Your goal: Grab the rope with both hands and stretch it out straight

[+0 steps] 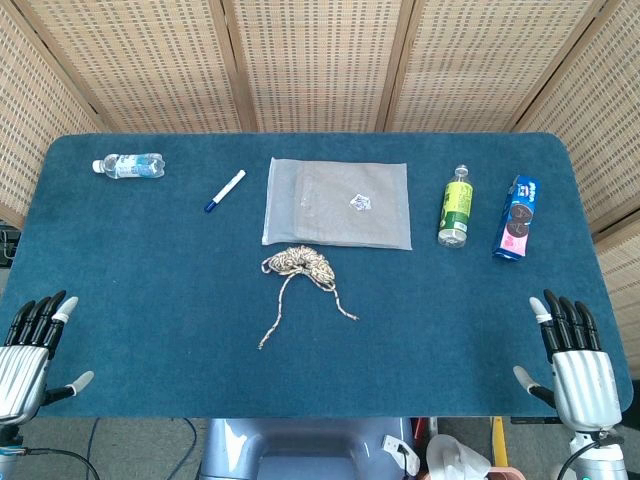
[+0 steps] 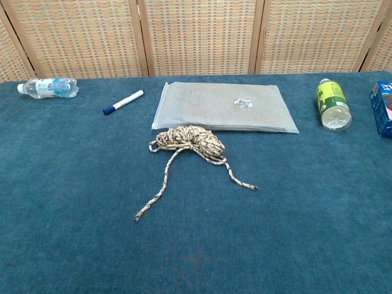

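Note:
A beige braided rope [image 1: 300,265] lies bundled in the middle of the blue table, with two loose ends trailing toward the front edge; the chest view shows the rope [image 2: 188,141] the same way. My left hand [image 1: 30,350] hovers at the front left corner, fingers apart, holding nothing. At the front right corner my right hand [image 1: 575,355] hovers the same way, fingers spread and empty. Both hands are far from the rope. Neither hand appears in the chest view.
A grey flat pouch [image 1: 338,202] lies just behind the rope. A marker pen [image 1: 225,190] and a clear water bottle [image 1: 130,165] lie at the back left. A green bottle [image 1: 456,207] and a blue cookie pack [image 1: 518,218] lie at the right.

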Robot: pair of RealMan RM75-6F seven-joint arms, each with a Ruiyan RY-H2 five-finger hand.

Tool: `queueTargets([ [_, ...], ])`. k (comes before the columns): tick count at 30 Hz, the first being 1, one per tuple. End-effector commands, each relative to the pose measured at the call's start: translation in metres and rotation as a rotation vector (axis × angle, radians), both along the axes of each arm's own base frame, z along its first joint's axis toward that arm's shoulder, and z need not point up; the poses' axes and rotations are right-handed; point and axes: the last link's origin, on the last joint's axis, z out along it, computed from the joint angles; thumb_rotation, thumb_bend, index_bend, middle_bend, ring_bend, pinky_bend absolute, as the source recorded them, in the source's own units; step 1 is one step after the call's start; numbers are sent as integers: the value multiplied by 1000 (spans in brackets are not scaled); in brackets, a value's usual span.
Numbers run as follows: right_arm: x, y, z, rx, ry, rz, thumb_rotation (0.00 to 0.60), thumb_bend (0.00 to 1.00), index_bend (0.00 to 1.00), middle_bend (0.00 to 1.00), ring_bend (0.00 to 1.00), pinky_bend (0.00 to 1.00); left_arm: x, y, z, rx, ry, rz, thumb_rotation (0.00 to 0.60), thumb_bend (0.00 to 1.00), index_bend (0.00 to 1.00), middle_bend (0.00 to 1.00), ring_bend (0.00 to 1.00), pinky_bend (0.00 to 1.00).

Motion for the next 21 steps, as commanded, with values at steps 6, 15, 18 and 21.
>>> queueTargets([
  [6, -2, -11, -5, 16, -14, -37, 600, 0, 0, 0, 0, 0, 1, 2, -2, 3, 11, -4, 600, 0, 0, 0, 0, 0],
  [15, 44, -78, -42, 338, -95, 2, 600, 0, 199, 0, 0, 0, 3, 11, -9, 9, 26, 7, 600, 0, 0, 0, 0, 0],
  [18, 64, -96, -50, 423, -127, 7, 600, 0, 278, 0, 0, 0, 4, 17, -11, 3, 34, 18, 600, 0, 0, 0, 0, 0],
  [21, 85, -113, -70, 506, -140, 9, 600, 0, 322, 0, 0, 0, 4, 24, -16, -14, 40, 29, 600, 0, 0, 0, 0, 0],
])
